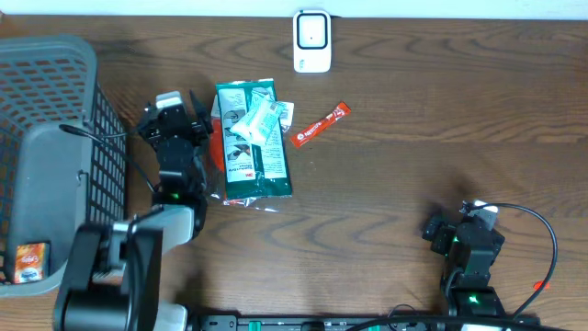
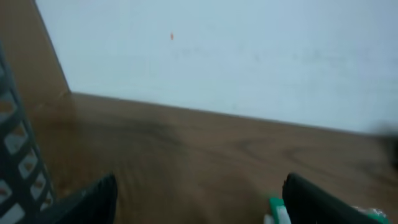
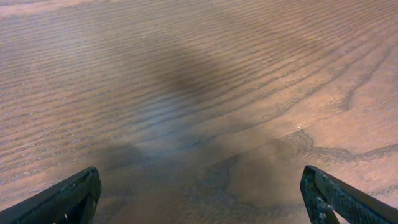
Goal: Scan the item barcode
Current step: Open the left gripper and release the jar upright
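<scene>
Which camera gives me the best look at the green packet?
Overhead: the green packet shows at full length, label up. Left wrist catches only a green-and-white sliver at bottom right, probably its edge; right wrist shows only tabletop.

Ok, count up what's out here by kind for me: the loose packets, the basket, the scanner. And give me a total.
green pack: 1
white pouch lying on the green pack: 1
red stick sachet: 1
orange packet in the basket: 1
grey basket: 1
white scanner: 1
Total: 6
</scene>
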Motion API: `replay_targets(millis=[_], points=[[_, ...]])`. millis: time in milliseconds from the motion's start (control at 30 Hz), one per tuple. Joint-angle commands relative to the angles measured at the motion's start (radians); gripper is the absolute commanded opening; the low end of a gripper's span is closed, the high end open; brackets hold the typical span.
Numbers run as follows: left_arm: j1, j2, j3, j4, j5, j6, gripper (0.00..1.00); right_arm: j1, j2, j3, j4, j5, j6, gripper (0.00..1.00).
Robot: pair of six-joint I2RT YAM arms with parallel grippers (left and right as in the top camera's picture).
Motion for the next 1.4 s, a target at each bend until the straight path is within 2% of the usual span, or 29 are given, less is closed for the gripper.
replay_targets(millis=[0, 167, 367, 667, 767, 1000, 1167, 1367], points=[[-0.033, -0.05, -0.002, -0.06, -0.012, -0.007, 0.84, 0.002, 0.0, -0.002, 0.01, 0.015, 0.0, 0.99], [-0.071, -0.053, -0.001, -0.05, -0.011, -0.076, 0.84, 0.002, 0.0, -0.002, 0.012, 0.014, 0.013, 0.99], [-0.144, -0.072, 0.005, 0.133, -0.012, -0.074, 0.85, 0.002, 0.0, -0.002, 0.01, 0.014, 0.032, 0.99], [-0.183, -0.294, 0.047, 0.146, -0.012, -0.061, 0.84, 0.002, 0.0, -0.002, 0.011, 0.014, 0.058, 0.99], [-0.183, -0.39, 0.094, 0.063, -0.012, 0.028, 0.85, 0.002, 0.0, -0.002, 0.014, 0.014, 0.061, 0.99], [-0.182, -0.565, 0.277, -0.247, -0.013, 0.235, 0.85, 0.002, 0.0, -0.002, 0.033, 0.007, 0.061, 0.99], [-0.182, -0.617, 0.387, -0.351, -0.013, 0.312, 0.85, 0.002, 0.0, -0.002, 0.038, 0.007, 0.061, 0.99], [-0.182, -0.621, 0.482, -0.496, -0.072, 0.52, 0.85, 0.002, 0.0, -0.002, 0.039, 0.007, 0.079, 0.99]])
